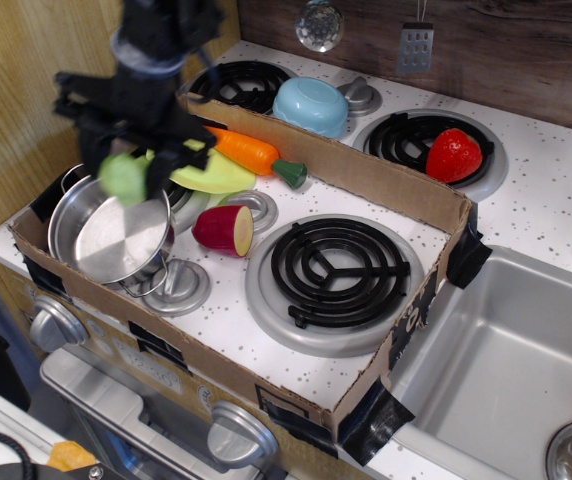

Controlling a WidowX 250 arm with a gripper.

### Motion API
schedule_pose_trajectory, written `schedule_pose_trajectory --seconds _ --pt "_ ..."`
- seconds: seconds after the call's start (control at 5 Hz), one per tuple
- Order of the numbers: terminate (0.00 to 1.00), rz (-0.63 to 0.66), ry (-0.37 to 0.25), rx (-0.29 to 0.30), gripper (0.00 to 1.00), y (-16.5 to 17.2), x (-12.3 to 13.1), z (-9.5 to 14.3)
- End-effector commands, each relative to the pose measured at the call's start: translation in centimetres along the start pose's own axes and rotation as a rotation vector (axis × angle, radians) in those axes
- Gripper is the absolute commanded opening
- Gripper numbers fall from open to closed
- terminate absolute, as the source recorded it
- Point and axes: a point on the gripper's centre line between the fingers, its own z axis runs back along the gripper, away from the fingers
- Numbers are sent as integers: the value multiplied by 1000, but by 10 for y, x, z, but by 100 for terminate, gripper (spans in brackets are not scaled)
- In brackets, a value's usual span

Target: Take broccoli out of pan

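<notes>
The light-green toy broccoli (pixel 123 178) is held in my black gripper (pixel 128 172), which is shut on it and lifted well above the pan. The shiny steel pan (pixel 112 236) stands at the front left of the stove top inside the cardboard box, with nothing in it. The gripper hangs over the pan's far rim, in front of the yellow-green plate.
A yellow-green leaf plate (pixel 211 172), a carrot (pixel 251 152) and a red-and-yellow cut fruit (pixel 224 229) lie beside the pan. The cardboard box wall (pixel 366 180) rings the area. A light blue bowl (pixel 311 105) and a strawberry (pixel 453 155) sit behind; a sink (pixel 506 370) is at right.
</notes>
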Motion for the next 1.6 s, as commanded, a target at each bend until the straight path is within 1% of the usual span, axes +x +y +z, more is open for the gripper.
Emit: schedule_pose_trajectory --seconds 0.0,0.2,0.4,0.6,0.8,1.0,1.4 --pt "0 71 -194 -63 0 -45 21 48" --pt "0 57 -160 -166 0 -61 29 50" --pt "0 90 -140 -231 0 -71 19 39" --pt "0 167 -128 -319 0 -81 -1 22" --pt "0 210 -97 -375 0 -90 -17 8" --pt "0 203 -79 -375 0 -91 -24 -7" --pt "0 185 -60 -349 0 -86 -33 -47"
